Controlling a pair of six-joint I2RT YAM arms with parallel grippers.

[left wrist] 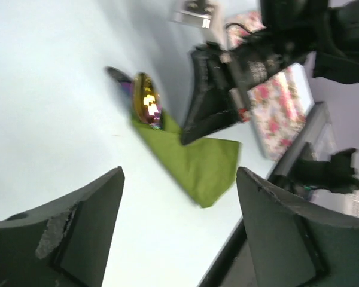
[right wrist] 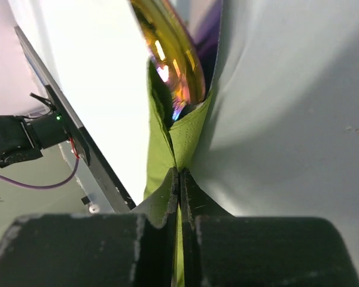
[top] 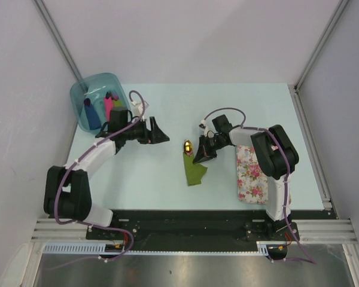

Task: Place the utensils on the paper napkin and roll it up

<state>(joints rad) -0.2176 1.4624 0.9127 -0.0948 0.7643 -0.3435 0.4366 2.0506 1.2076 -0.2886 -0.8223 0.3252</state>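
The olive-green paper napkin lies folded into a narrow wedge in the middle of the table. A utensil's shiny gold, iridescent head pokes out of its far end; the handle is hidden inside the fold. My right gripper is shut on the napkin's right edge. In the right wrist view, the paper is pinched at the gripper, just below the utensil head. My left gripper hangs open to the left of the napkin with nothing in it. Its view shows the napkin and utensil head beyond the gripper.
A white pink-flowered mat lies to the right, under the right arm. At the back left, a translucent blue bin holds blue, pink and lime rolls. The table's near edge is a black rail.
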